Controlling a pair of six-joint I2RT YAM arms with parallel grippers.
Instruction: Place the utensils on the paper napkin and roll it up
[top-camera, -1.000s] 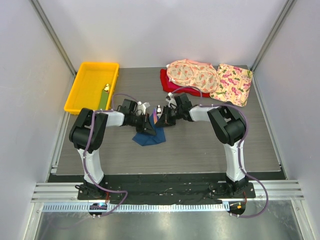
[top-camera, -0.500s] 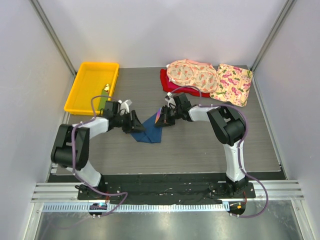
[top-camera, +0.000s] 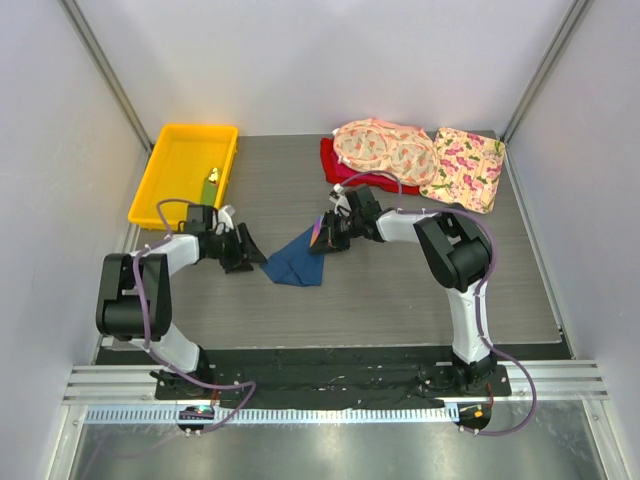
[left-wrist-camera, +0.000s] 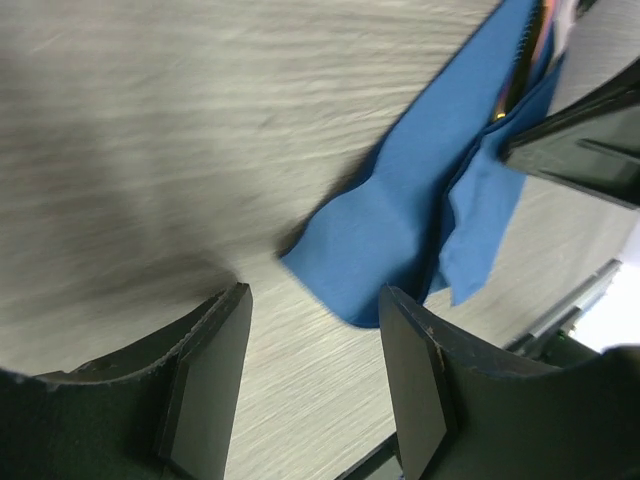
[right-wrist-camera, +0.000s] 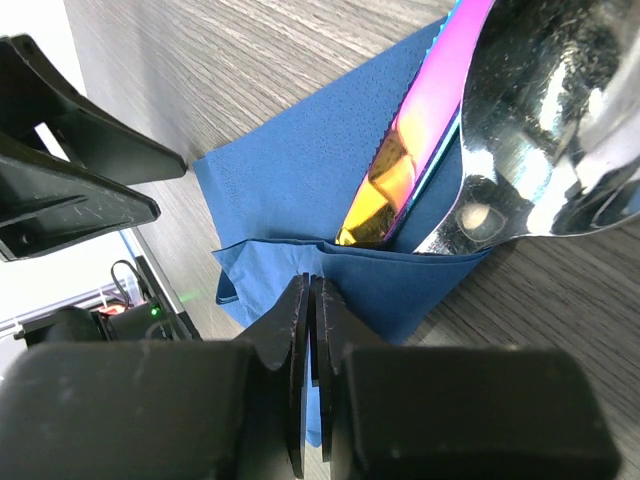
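Note:
The paper napkin (top-camera: 297, 263) is a dark blue sheet folded over on the grey table. It also shows in the left wrist view (left-wrist-camera: 400, 225) and the right wrist view (right-wrist-camera: 290, 175). The utensils lie tucked in its far fold: a silver spoon head (right-wrist-camera: 545, 120) and an iridescent purple-gold piece (right-wrist-camera: 425, 125). My right gripper (top-camera: 322, 238) (right-wrist-camera: 310, 288) is shut on the napkin's folded edge beside them. My left gripper (top-camera: 250, 257) (left-wrist-camera: 315, 305) is open and empty, just left of the napkin's near corner and apart from it.
A yellow tray (top-camera: 165, 185) at the far left holds a flat green strip (top-camera: 206, 197) and a tiny yellow object (top-camera: 213, 175). Two pink floral cloths (top-camera: 385, 150) (top-camera: 463, 165) and a red cloth (top-camera: 335, 166) lie at the back right.
My left gripper has drawn back to the left, off the napkin, and now stands open beside it. The napkin's left part has settled onto the table. The right gripper has not moved.

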